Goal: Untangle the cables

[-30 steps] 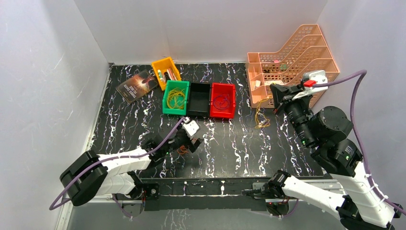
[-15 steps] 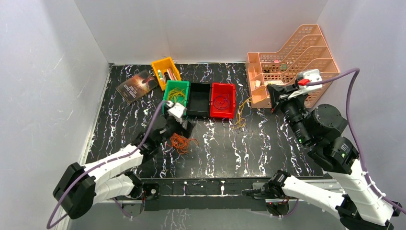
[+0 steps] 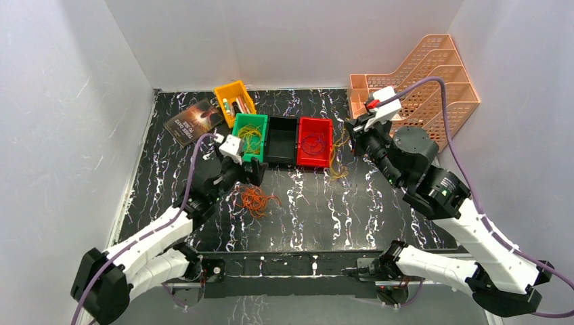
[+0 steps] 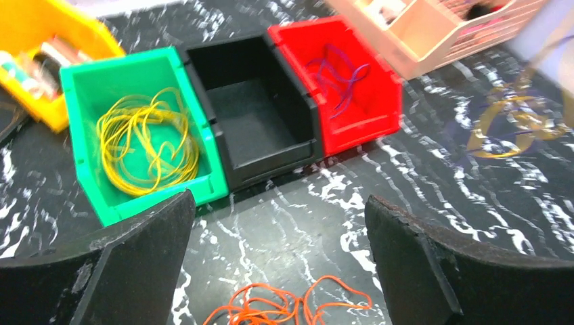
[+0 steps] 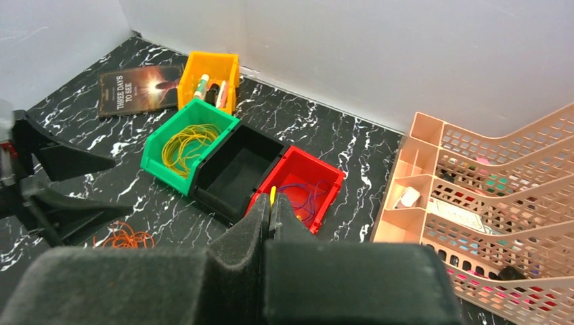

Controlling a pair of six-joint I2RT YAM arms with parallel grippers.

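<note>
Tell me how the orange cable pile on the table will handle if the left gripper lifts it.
Probably floppy: the orange cable pile lies in loose thin loops, and similar strands dangle limp from the shut right gripper. Likely very light, so it may slide if pushed. Loops could snag or slip out of the open left gripper.

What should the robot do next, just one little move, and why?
Probably the right gripper, shut on a thin yellowish cable hanging beside the red bin, should carry it left toward the green bin, since yellow loops already lie there. The left gripper is open, near the orange cable on the table.
</note>
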